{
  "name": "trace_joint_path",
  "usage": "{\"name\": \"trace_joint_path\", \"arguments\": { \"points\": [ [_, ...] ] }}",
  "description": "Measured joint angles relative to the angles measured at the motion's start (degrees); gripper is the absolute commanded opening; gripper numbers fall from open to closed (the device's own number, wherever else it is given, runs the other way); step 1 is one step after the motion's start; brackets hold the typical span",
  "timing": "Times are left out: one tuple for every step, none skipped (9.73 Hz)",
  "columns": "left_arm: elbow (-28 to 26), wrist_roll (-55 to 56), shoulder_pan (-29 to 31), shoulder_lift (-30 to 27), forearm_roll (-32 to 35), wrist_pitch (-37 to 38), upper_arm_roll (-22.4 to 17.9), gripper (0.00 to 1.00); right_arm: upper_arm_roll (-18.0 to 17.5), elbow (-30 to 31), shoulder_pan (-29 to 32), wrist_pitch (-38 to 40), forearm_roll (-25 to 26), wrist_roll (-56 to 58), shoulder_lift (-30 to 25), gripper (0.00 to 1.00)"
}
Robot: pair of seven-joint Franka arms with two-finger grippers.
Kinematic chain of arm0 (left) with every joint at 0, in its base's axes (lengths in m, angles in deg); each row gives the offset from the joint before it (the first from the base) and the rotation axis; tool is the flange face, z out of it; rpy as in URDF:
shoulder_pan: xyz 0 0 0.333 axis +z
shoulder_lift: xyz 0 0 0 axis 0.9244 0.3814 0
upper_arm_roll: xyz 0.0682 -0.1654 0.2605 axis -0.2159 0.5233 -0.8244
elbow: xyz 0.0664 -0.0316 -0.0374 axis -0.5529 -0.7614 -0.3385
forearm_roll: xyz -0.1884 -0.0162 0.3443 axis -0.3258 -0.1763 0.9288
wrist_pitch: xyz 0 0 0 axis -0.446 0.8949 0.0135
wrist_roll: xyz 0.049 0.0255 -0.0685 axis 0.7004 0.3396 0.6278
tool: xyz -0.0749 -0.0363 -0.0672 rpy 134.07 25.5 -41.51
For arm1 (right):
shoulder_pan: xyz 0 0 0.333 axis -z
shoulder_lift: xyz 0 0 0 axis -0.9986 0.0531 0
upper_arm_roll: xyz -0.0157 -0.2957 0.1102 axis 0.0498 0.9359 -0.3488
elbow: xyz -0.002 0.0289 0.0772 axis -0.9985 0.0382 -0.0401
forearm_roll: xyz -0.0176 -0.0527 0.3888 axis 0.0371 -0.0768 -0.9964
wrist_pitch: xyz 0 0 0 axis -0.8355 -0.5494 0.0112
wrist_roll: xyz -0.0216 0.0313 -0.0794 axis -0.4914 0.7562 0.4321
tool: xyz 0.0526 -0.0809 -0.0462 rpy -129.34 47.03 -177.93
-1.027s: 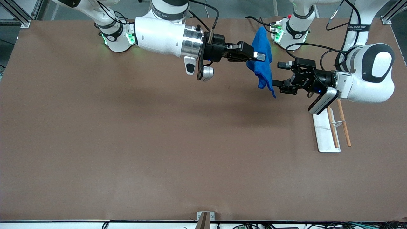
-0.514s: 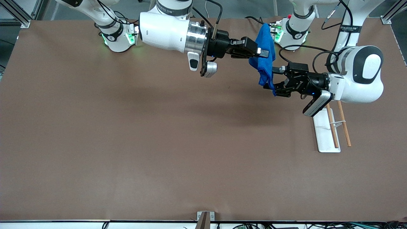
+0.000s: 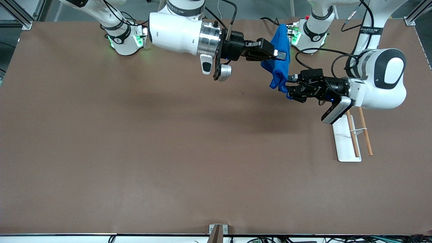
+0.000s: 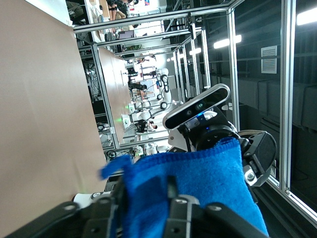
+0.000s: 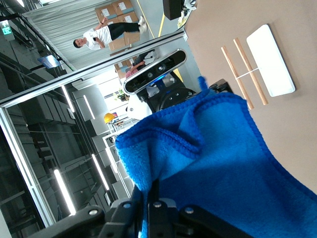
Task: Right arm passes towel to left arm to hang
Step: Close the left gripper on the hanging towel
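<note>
Mid-air handover over the counter (image 3: 135,135)

Right pincer (image 3: 276,54) pinches the towel (image 3: 279,64); left pincer (image 3: 289,88) is closing on its lower edge — release only once it's secure.

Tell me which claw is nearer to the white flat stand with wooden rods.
Left. The left claw is closing on the bright blue soft towel just above the stand; the right claw holds it farther off.

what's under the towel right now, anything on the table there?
Bare brown table under the hanging towel. It is held up by the right tool, while the left tool is closing on its lower edge. The towel hides part of the left tool's fingers.
</note>
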Motion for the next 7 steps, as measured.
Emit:
{"name": "trace_joint_path", "arguments": {
  "points": [
    [0.0,0.0,0.2,0.0,0.0,0.4,-0.1,0.00,0.0,0.0,0.0,0.0,0.0,0.0,0.0,0.02],
    [0.0,0.0,0.6,0.0,0.0,1.0,-0.1,0.00,0.0,0.0,0.0,-0.2,0.0,0.0,0.0,0.02],
    [0.0,0.0,0.8,0.0,0.0,1.5,-0.3,0.00,0.0,0.0,-0.1,-0.4,0.0,0.0,0.0,0.02],
    [0.0,0.0,0.9,0.0,0.0,1.6,-0.4,0.00,0.0,0.0,-0.2,-0.6,0.0,0.0,0.1,0.02],
    [0.1,0.0,0.9,0.0,0.3,1.6,-0.4,0.00,0.0,0.0,-0.3,-0.7,0.0,0.0,0.1,0.08],
    [0.3,0.0,0.9,0.0,0.8,1.6,-0.5,0.00,0.0,0.0,-0.3,-0.7,-0.1,0.0,0.1,0.68],
    [0.6,0.0,0.9,0.0,1.3,1.6,-0.7,0.00,0.0,0.0,-0.3,-0.8,-0.2,-0.7,0.1,1.00]
  ]
}}
